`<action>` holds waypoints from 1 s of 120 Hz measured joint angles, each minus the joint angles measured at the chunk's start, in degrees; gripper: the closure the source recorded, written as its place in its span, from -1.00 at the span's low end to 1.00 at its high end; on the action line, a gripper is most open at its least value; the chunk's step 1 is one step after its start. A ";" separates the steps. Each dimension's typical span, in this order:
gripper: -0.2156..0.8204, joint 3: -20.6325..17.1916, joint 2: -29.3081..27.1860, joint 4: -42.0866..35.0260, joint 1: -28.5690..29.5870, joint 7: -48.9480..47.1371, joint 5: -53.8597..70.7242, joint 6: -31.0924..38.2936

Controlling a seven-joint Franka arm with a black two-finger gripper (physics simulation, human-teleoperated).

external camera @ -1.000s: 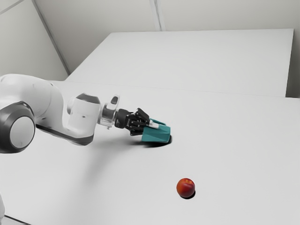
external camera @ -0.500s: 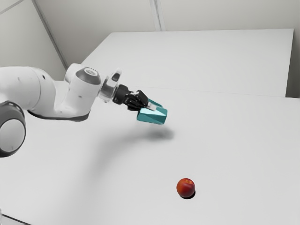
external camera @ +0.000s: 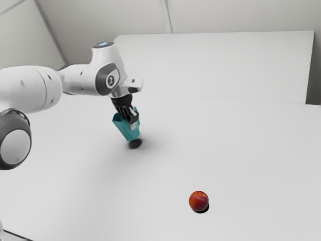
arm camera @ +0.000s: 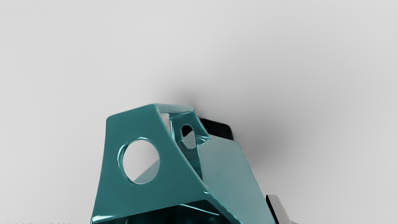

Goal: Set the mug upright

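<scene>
Swung toward nine o'clock and turned nearer upright, the mug point(external camera: 124, 127) hangs above the table point(external camera: 241, 150), mouth leaning toward eleven, the gripper's point(external camera: 133, 124) jaws closed on its side. Righting seems underway; next, level it, then lower.

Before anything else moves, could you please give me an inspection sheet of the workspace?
Surface: pale table, a dark shadow just below the mug
Job's things: the mug is teal and tilted, mouth upward; whether its base touches the table, I cannot tell
Clutter: one red fruit, resting apart from the mug
Gripper: my gripper is shut on the mug
Cables: nothing seen
Surroundings: pale walls beyond the table
</scene>
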 joint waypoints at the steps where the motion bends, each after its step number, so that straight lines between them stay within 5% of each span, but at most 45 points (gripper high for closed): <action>1: 0.92 -0.01 0.04 -0.11 -0.03 -0.31 0.12 0.18; 28: 0.92 -0.04 0.50 -2.32 -0.10 -7.55 1.69 3.46; 53: 0.09 -0.07 0.98 -2.49 -0.41 -11.65 1.73 4.12; 74: -0.29 0.06 0.03 -0.63 -0.41 -14.03 1.83 3.32; 120: -0.54 -3.37 -3.34 26.67 -0.74 -17.43 7.00 -21.67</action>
